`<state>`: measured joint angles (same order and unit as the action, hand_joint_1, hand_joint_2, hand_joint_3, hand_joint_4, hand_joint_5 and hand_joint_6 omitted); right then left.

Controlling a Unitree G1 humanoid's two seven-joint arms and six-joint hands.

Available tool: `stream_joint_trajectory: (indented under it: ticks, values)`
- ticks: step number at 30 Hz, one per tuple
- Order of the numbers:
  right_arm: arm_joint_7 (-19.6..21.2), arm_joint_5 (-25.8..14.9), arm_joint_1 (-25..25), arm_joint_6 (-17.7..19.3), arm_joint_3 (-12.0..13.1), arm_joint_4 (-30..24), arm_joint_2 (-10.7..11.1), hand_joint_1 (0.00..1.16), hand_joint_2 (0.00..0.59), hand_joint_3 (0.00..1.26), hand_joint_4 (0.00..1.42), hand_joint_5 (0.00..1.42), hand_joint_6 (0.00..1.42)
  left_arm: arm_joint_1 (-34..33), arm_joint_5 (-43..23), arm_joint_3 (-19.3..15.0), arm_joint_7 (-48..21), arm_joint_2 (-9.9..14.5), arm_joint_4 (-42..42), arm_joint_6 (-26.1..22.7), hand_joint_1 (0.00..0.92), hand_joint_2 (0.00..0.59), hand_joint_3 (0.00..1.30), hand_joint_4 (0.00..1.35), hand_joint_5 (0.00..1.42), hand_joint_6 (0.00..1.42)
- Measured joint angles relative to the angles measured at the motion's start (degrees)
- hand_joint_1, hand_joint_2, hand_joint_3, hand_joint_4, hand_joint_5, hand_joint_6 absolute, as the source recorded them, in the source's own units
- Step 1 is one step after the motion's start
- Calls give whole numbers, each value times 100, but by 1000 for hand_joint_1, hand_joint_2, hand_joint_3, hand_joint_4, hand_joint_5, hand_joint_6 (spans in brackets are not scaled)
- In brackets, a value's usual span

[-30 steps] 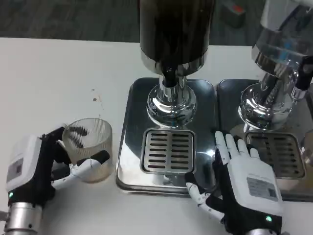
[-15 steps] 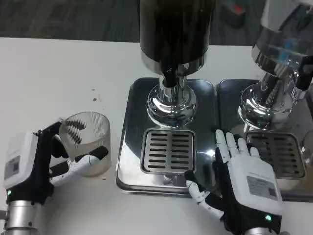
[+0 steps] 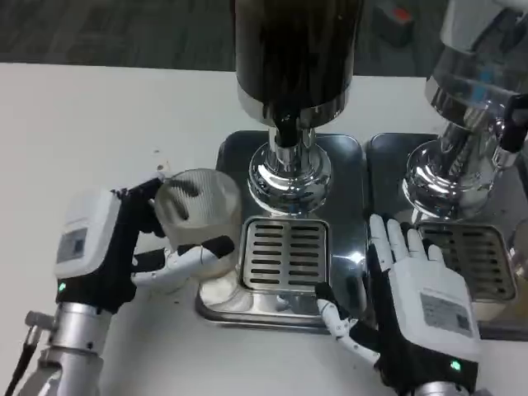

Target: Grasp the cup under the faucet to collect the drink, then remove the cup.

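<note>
My left hand (image 3: 124,243) grips a clear ribbed cup (image 3: 198,216) and holds it lifted over the left edge of the steel drip tray (image 3: 221,190). The cup is just left of the slotted grate (image 3: 284,254) and below-left of the black faucet (image 3: 285,130) on the dark drink dispenser (image 3: 295,49). My right hand (image 3: 417,301) lies flat with its fingers spread, on the tray's right edge beside the grate, holding nothing.
A second dispenser (image 3: 474,99) with a chrome base stands on its own steel tray (image 3: 381,157) at the right. White table (image 3: 82,132) stretches to the left and back. Small brown specks (image 3: 161,169) mark the table near the cup.
My left hand has lifted the cup off the table and carried it right and forward, up to the drip tray's left edge. The right hand has barely moved.
</note>
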<state>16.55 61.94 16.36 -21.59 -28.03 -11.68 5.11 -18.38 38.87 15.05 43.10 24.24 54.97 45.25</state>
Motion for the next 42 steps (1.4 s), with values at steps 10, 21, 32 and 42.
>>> stream_joint_trajectory:
  ticks: [10,21,32,42]
  values:
    - [90,16,17,-111,15,-1,-63,337,358,0,0,0,0,-833,435,612,83,-372,651,-124,573,20,670,732,909,917]
    - [142,48,114,-237,-3,-15,-202,337,358,0,0,0,0,-1366,637,1113,297,-745,1196,-480,364,23,557,603,812,722]
    - [147,64,158,-279,12,-48,-198,337,358,0,0,0,0,-1378,395,1201,-138,-683,1313,-389,0,0,345,369,582,377]
    - [143,48,92,-269,36,-47,-163,337,358,0,0,0,0,-1186,-213,816,-366,-409,1028,44,0,3,208,222,446,274]
